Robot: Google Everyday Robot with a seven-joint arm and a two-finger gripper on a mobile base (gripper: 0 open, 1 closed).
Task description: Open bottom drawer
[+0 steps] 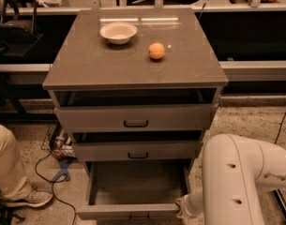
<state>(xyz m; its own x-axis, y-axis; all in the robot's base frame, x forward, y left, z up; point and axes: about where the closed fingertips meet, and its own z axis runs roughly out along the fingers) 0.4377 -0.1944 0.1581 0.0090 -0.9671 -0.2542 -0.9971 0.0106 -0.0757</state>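
Gaping over speckled floor [248, 121]: bottom drawer [109, 212]; pincer [182, 209] at its front-right corner, grip indiscernible.

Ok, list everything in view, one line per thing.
cabinet: one, grey, centre of the view
bowl: one, white, back left of the cabinet top
orange: one, orange, on the cabinet top, right of the bowl
top drawer: one, grey with a black handle, just under the cabinet top
middle drawer: one, grey with a black handle, below the top drawer
bottom drawer: one, grey, lowest, standing open with a bare tray
cables: several, dark, on the floor left of the cabinet
leg: one, beige trousers and a shoe, at the left edge
arm: one, white, lower right
gripper: one, pale, at the right front corner of the bottom drawer
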